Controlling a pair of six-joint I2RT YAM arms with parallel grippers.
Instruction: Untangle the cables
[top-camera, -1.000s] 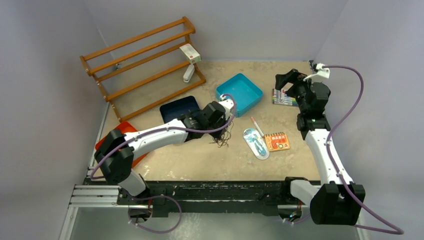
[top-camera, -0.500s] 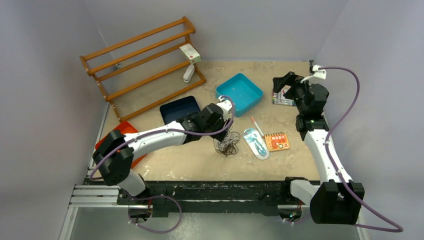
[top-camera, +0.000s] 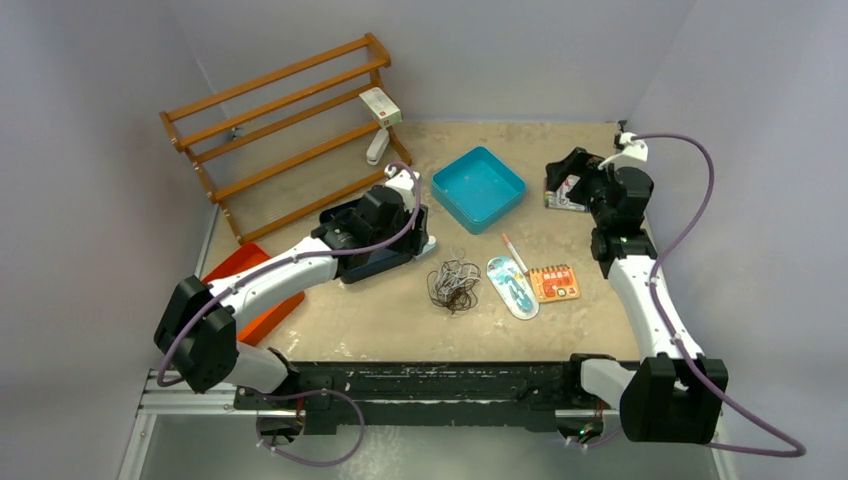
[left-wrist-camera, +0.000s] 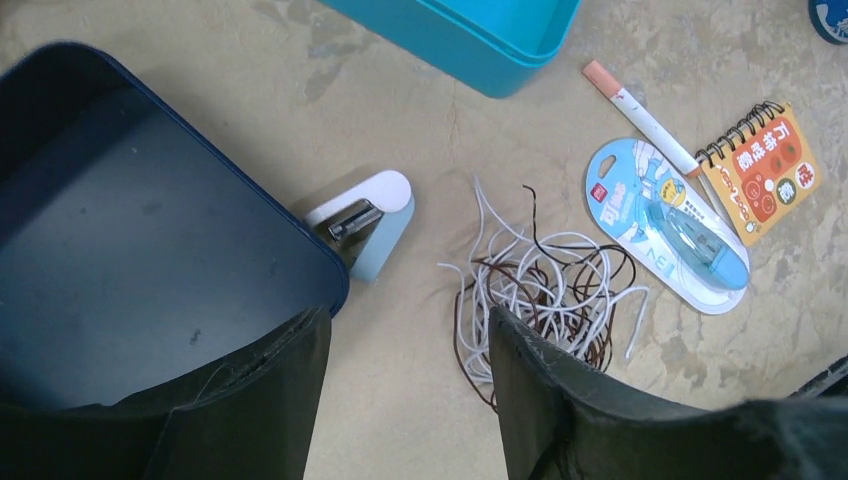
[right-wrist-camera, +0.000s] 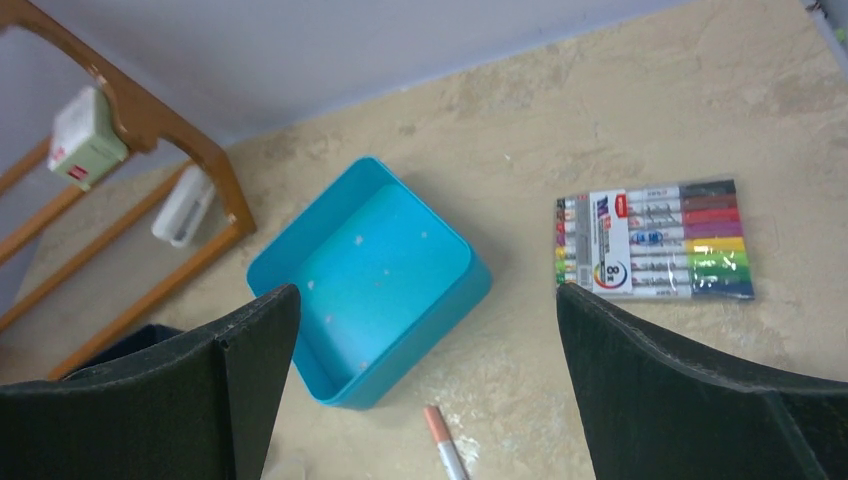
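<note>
The cables (top-camera: 455, 284) lie in one tangled pile of thin loops on the table, in front of the teal tray. In the left wrist view the cables (left-wrist-camera: 545, 290) show white and dark brown strands; I cannot pick out a black one. My left gripper (top-camera: 410, 240) is open and empty, raised over the near right corner of the navy tray, left of the pile. In its own view the left gripper (left-wrist-camera: 405, 325) has the pile just behind its right finger. My right gripper (top-camera: 565, 177) is open and empty, high at the back right, and in its own view the right gripper (right-wrist-camera: 425, 295) looks onto the teal tray.
A teal tray (top-camera: 478, 187), a navy tray (left-wrist-camera: 120, 250), an orange tray (top-camera: 232, 285) and a wooden rack (top-camera: 290, 130) stand around. A small white-blue stapler (left-wrist-camera: 365, 220), a pen (top-camera: 515, 252), a correction-tape pack (top-camera: 512, 287), a notebook (top-camera: 555, 283) and a marker pack (right-wrist-camera: 655, 240) lie on the table.
My left gripper let go of the cables, which now rest on the table. The left arm pulled back to the left over the navy tray. The right arm barely shifted.
</note>
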